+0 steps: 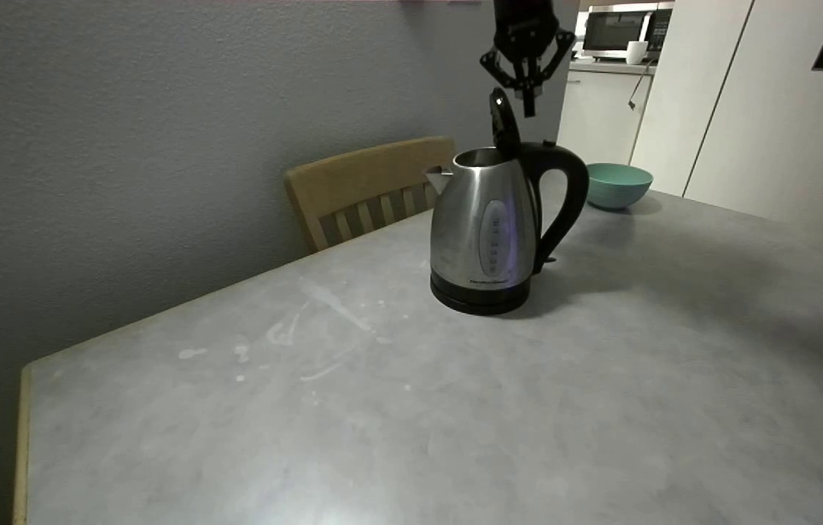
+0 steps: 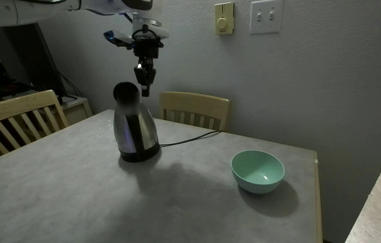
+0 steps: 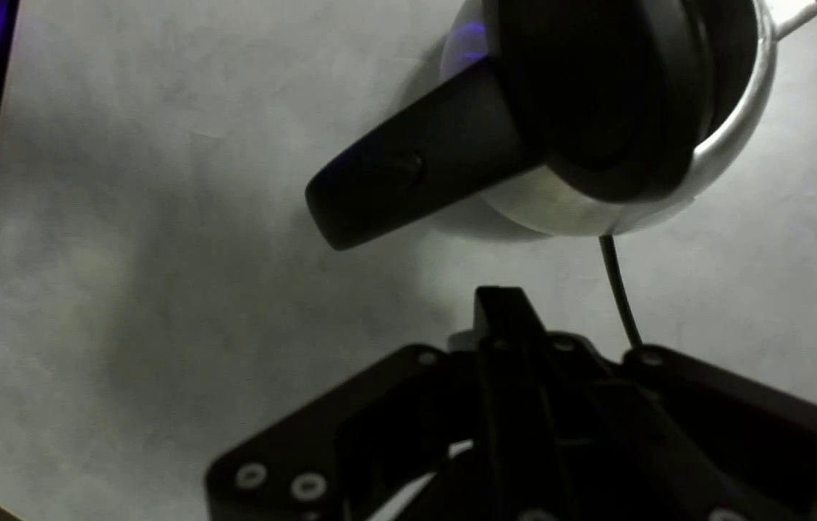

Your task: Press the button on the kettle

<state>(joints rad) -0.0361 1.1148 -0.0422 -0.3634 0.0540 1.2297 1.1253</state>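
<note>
The steel kettle (image 1: pixel 480 226) stands upright on the table in both exterior views (image 2: pixel 150 130). Its black lid (image 1: pixel 504 120) is raised. The black loop handle (image 1: pixel 575 193) has a small button (image 1: pixel 549 144) on top, and a small lever (image 1: pixel 550 260) shows low behind it. The wrist view shows the handle (image 3: pixel 422 159) and a small round button (image 3: pixel 409 168) from above. My gripper (image 1: pixel 529 102) points down, above the kettle and apart from it; it also shows in an exterior view (image 2: pixel 145 90). Its fingertips (image 3: pixel 502 307) are together, with no separate object distinguishable. A blurred patch hides part of the handle side.
A teal bowl (image 2: pixel 257 172) stands on the grey table (image 2: pixel 58 189). A black cord (image 2: pixel 190 140) runs from the kettle base to the table edge. Wooden chairs (image 2: pixel 195 104) stand at the table, one close to the wall. The raised lid stands at about the fingertips' height.
</note>
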